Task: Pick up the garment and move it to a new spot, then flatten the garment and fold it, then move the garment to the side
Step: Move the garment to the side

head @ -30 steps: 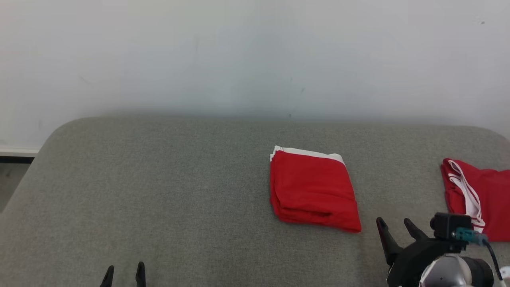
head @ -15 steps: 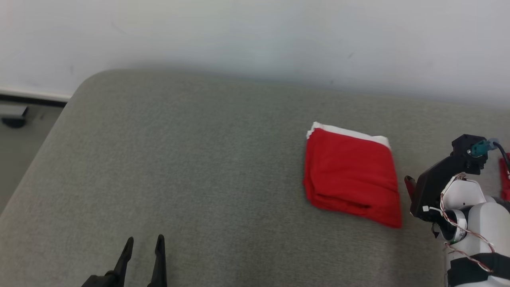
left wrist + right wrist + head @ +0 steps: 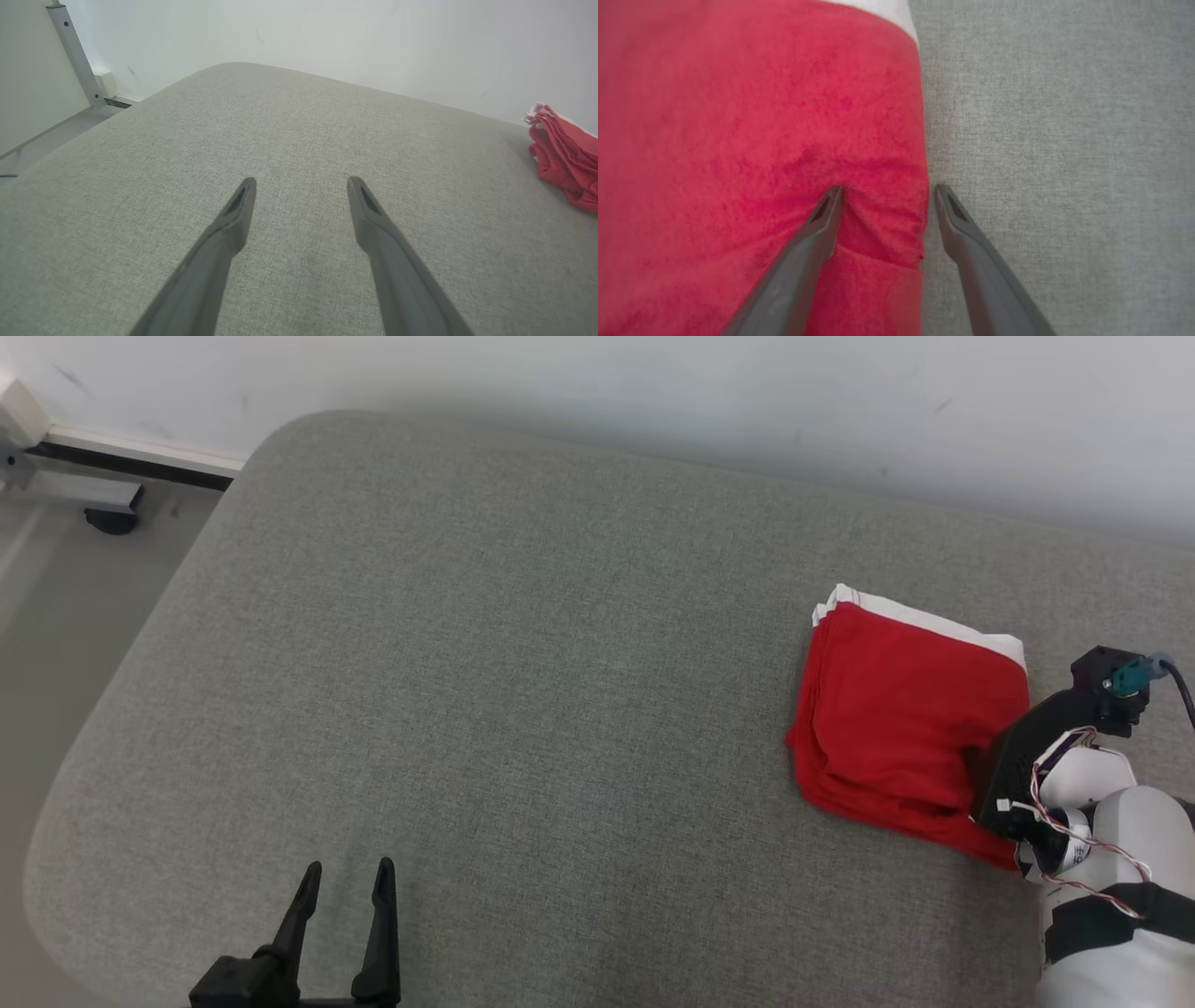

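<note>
A folded red garment [image 3: 906,709] with a white band along its far edge lies on the grey cushion [image 3: 513,663], at the right. My right gripper [image 3: 888,189] is open and points down at the garment's right edge. One finger [image 3: 822,219] presses into the red cloth [image 3: 738,140], while the other rests on the bare cushion [image 3: 1064,140] just beside the edge. In the head view the right wrist [image 3: 1055,747] covers that edge. My left gripper [image 3: 349,868] is open near the cushion's front left, with nothing between its fingers [image 3: 233,214]. The garment [image 3: 565,154] lies far to its right.
A white wall [image 3: 653,392] runs behind the cushion. Left of the cushion's rounded corner is floor with a metal frame foot [image 3: 107,513]. A metal post [image 3: 74,56] stands at the wall in the left wrist view.
The head camera has turned left and tilted down, shifting the whole picture. My right gripper has moved from beside the garment's near right corner down onto its right edge.
</note>
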